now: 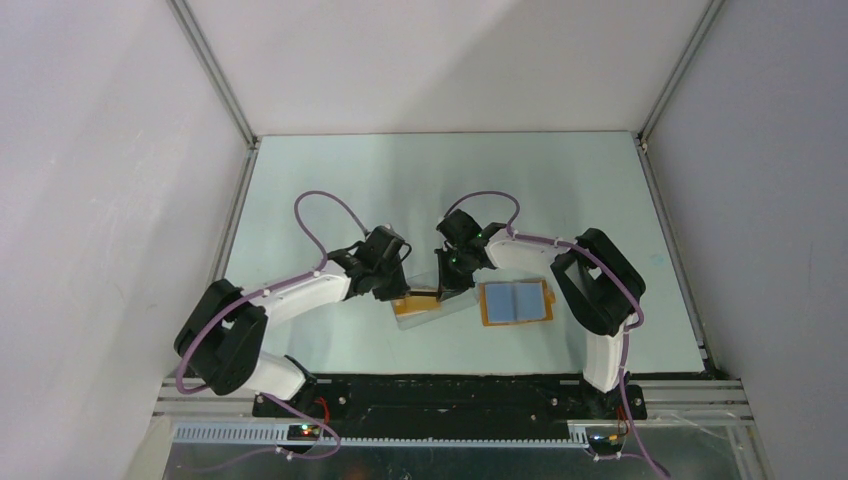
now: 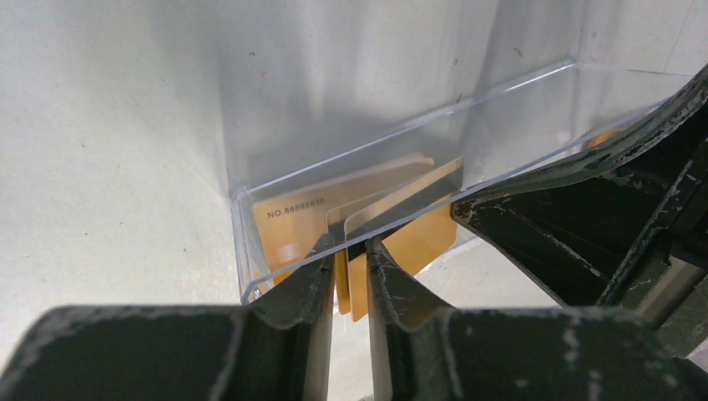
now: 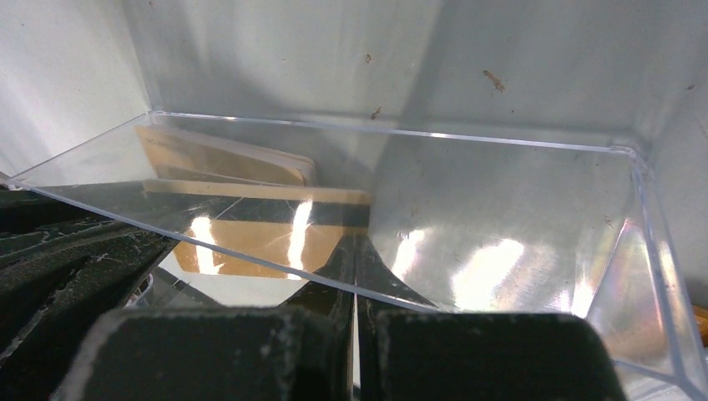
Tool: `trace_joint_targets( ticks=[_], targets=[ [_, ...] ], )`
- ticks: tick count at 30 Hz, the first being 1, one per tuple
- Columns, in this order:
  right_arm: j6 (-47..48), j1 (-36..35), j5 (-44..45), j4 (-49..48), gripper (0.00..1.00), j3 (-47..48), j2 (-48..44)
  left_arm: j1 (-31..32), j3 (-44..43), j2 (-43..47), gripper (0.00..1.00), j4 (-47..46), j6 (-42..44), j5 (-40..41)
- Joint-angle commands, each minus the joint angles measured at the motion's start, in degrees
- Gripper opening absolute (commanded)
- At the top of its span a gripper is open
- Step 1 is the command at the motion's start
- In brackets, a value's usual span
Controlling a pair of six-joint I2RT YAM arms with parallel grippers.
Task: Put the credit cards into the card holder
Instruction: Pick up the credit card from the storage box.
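Several golden-orange credit cards (image 1: 418, 302) are inside a clear plastic box (image 1: 442, 312) near the table's front. One flat card (image 2: 292, 219) shows a printed number. Two others (image 2: 411, 238) stand on edge, one with a dark stripe, and stick out past the box rim (image 2: 417, 125). My left gripper (image 2: 351, 257) is closed narrowly on these two cards, a finger (image 2: 313, 280) against each side. My right gripper (image 3: 356, 251) is shut, its tips at the box's near wall (image 3: 501, 209); whether it pinches the wall is unclear. The card holder (image 1: 517, 303) lies open to the box's right, blue-grey pockets up.
Both arms (image 1: 300, 290) (image 1: 530, 250) reach in over the front middle of the pale green table (image 1: 350, 180). White enclosure walls and metal frame rails (image 1: 215, 70) border it. The right arm's dark link (image 1: 600, 280) hangs just right of the card holder.
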State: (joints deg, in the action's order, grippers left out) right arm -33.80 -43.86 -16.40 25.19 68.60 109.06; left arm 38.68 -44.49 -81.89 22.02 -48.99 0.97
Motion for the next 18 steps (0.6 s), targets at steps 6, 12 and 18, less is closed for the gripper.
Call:
trace_joint_targets(
  ticks=[6, 12, 18],
  targets=[
    [0.4, 0.5, 0.0, 2.1, 0.01, -0.8, 0.8, 1.9, -3.8, -0.3, 0.25, -3.2, 1.1, -4.8],
    [-0.6, 1.9, -2.4, -0.3, 0.41, -3.4, -3.5, 2.3, -4.1, -0.4, 0.36, -3.5, 1.0, -5.4],
    [-1.5, 3.1, -5.6, -3.9, 0.47, -6.1, -1.6, 2.3, -3.2, 1.5, 0.43, -3.7, 0.9, -4.9]
  ],
)
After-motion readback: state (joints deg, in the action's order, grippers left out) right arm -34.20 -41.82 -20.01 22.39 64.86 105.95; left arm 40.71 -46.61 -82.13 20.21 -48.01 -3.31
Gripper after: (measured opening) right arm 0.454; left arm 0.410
